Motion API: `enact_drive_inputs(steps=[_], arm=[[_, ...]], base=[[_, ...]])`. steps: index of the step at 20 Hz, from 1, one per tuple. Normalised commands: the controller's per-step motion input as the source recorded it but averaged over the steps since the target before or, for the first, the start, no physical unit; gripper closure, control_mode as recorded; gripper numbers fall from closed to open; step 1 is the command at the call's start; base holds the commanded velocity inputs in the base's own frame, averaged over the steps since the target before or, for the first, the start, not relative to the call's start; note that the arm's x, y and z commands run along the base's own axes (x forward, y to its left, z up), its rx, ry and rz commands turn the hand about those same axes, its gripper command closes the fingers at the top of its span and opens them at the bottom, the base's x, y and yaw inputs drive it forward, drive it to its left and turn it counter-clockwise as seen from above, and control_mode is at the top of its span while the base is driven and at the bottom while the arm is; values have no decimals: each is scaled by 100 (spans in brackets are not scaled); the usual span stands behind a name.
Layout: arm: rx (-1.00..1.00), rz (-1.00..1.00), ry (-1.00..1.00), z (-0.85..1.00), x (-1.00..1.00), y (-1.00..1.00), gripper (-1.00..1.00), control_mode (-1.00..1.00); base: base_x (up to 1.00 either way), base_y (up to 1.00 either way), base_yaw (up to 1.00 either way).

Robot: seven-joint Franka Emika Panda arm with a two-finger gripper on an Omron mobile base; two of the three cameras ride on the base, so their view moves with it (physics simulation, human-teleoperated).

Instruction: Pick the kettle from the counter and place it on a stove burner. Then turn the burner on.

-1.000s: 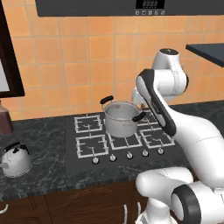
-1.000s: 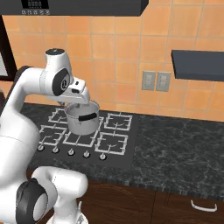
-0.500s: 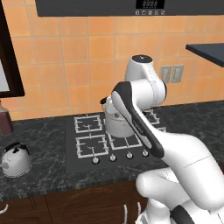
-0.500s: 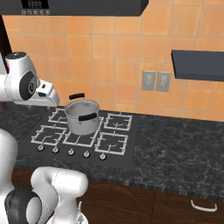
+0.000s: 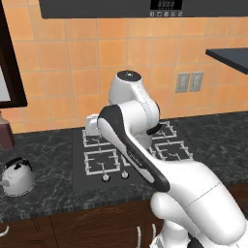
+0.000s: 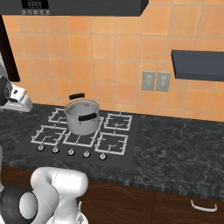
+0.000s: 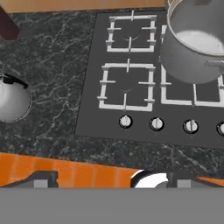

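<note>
Kettle [image 5: 17, 177] upright on the counter [image 5: 43, 155] at nine o'clock of the cooktop [image 7: 144, 127], well apart from the stove burner [image 7: 126, 85]. Steel pot [image 6: 82, 116] on a rear grate. Pincer state: cannot tell.

Glossy white arm [image 5: 145, 160], dark joints

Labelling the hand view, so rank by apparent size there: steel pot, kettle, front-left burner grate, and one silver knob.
1. steel pot, though cropped
2. front-left burner grate
3. kettle, cropped at the edge, so unsure against the grate
4. silver knob
</note>
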Motion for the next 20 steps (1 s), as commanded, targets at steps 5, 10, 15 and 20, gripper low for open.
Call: enact_drive_inputs(steps=[5,10,15,20], arm=[[8,0,0,-37,-5,100,-100,-100],[4,0,0,-38,7,100,-100,-100],[5,0,5,-11,42,100,-100,-100],[0,-3,18,-5,82,100,-100,-100]], base=[[0,0,0],[0,0,0],[0,0,0],[0,0,0]])
